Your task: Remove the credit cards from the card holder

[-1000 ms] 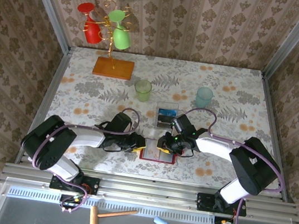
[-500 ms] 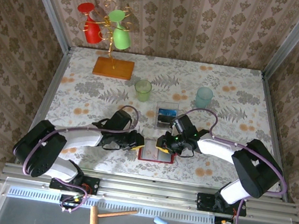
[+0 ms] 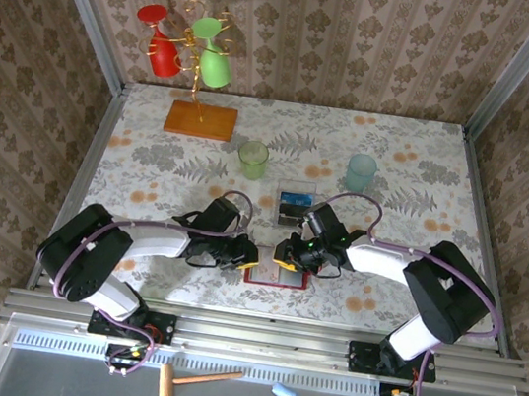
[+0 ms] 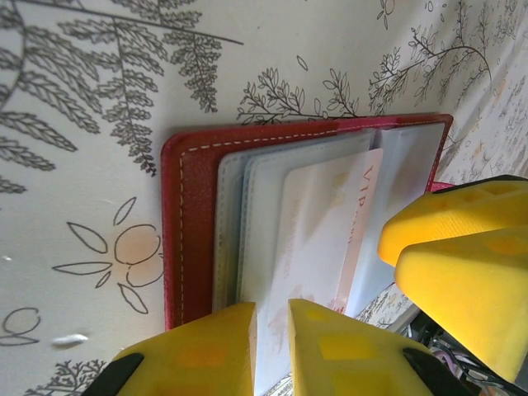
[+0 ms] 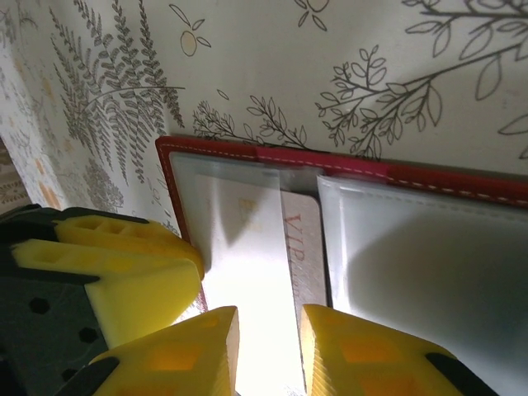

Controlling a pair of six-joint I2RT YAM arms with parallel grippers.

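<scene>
Over the last second the left pincer [image 3: 248,255] nudged in on the red card holder [image 4: 190,231], which lies open on the table [image 3: 149,171] between both arms. Its jaws narrowed to a slit over the pocket's outer edge, away from the bare end of the pale card [image 4: 322,239], which sits partly in its pocket. I'd guess the pull-out is about to start, but can't tell if it's actually biting yet. The right pincer [image 5: 268,351] hasn't budged, jaws a little apart over the holder. Glare washes out the card there, and the blue and dark bits [image 3: 293,204] further back are too tiny to call.
</scene>
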